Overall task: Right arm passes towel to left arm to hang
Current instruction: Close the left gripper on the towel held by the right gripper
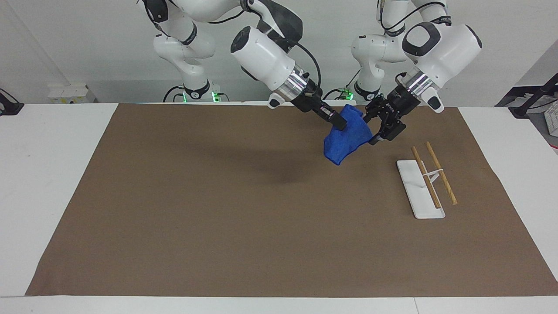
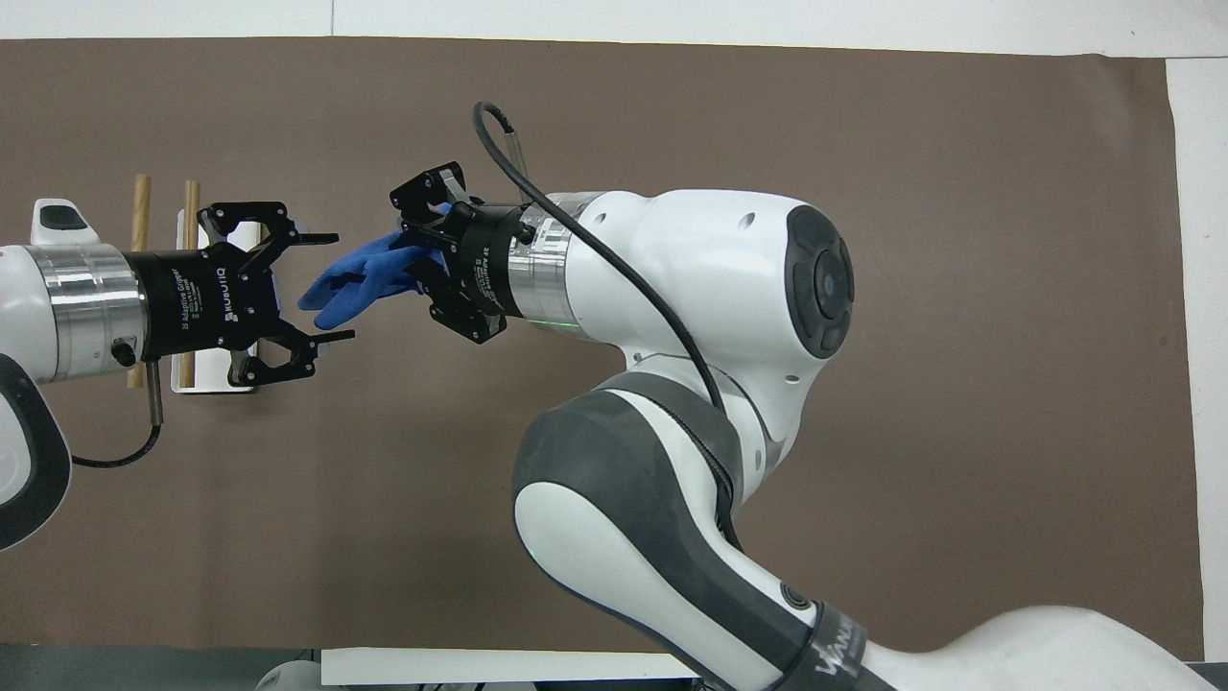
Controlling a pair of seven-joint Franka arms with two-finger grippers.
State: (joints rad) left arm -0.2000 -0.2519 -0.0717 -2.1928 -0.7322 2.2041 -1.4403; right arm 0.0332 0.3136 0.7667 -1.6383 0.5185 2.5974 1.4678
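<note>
2 white robot arms meet above a brown mat. The right gripper (image 1: 339, 124) is clenched on the upper corner of a blue towel (image 1: 347, 141), which hangs in the air, its long axis sloping down from that grip. The left gripper (image 1: 375, 128), fingers spread wide, sits just beside the towel's free edge, on the side toward the left arm's end of the table. From overhead the cloth's tip (image 2: 326, 288) points into the gap between its fingers. The rack (image 1: 429, 179) stands on the mat below the left gripper, farther from the robots.
</note>
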